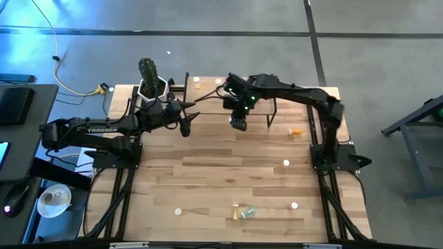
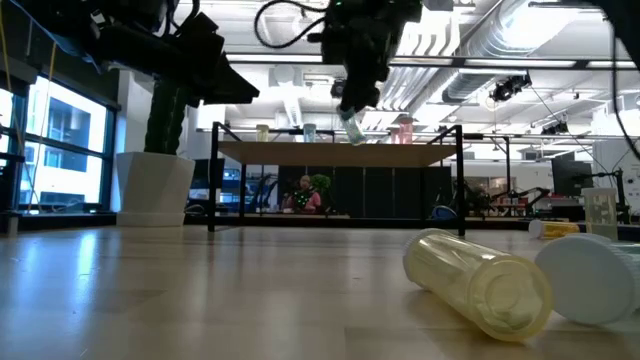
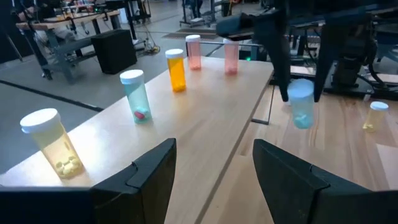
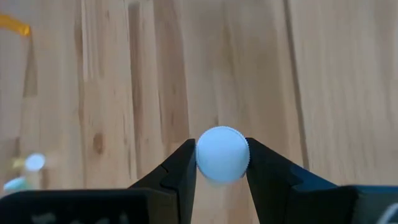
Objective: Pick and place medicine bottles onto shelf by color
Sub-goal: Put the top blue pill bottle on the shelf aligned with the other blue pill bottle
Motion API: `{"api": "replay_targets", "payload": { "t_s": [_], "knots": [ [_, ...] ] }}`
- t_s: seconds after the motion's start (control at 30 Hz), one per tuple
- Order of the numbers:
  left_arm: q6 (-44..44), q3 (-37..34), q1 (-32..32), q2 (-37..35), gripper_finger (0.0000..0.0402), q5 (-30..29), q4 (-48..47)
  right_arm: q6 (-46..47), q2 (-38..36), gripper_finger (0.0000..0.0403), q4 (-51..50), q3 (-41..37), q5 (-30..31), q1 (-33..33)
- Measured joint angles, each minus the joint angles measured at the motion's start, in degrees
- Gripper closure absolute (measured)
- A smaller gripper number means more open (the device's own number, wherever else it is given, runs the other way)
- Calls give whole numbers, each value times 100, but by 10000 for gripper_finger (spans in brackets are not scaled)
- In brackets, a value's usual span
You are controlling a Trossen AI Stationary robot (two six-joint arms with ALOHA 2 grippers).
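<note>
The shelf point(image 1: 208, 83) stands at the table's far edge. In the left wrist view it carries a yellow point(image 3: 53, 144), a pale green point(image 3: 136, 97), an orange point(image 3: 176, 70) and two pink medicine bottles point(image 3: 193, 51), all upright on their bases. My right gripper point(image 1: 239, 122) hangs in front of the shelf's near edge, shut on another pale green bottle point(image 3: 302, 104). To the shelf's left, my left gripper point(image 3: 214, 186) is open, holds nothing and points along the shelf top. My right gripper pinches the pale green bottle by its white cap point(image 4: 222, 154) between its two fingers point(image 3: 278, 59), one on each side of the cap. The fingers slant down from above. The bottle hangs below them, slightly tilted point(image 2: 352, 127), clear of table and shelf.
A white cactus pot point(image 1: 151, 86) stands left of the shelf. Loose bottles lie on the table: an orange one point(image 1: 296, 131) at the right, a yellow one point(image 2: 480, 282) and a green one point(image 1: 248, 211) near the front edge, plus scattered white-capped ones point(image 1: 286, 163).
</note>
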Motion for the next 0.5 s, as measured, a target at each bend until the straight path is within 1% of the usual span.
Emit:
{"api": "replay_targets", "payload": {
  "t_s": [0.1, 0.17, 0.27, 0.33, 0.4, 0.5],
  "knots": [
    [-62, 0, 0, 0, 199, 2, 7, 18, -592, 293, 1065, -975, 21, 3],
    [-105, 0, 0, 0, 199, 4, 9, 130, -957, 293, 2019, -1562, 49, -32],
    [-105, 0, 0, 0, 199, 4, 21, 268, -1308, 293, 3372, -2211, 97, -77],
    [-105, 0, 0, 2, 199, 2, 104, 269, -1372, 293, 3914, -2390, 286, -124],
    [-105, 0, 0, 2, 199, 3, 188, 265, -1367, 293, 4098, -2373, 504, -187],
    [-81, 0, 0, 2, 199, 2, 235, 249, -1225, 293, 4240, -2128, 581, -297]
  ]
}}
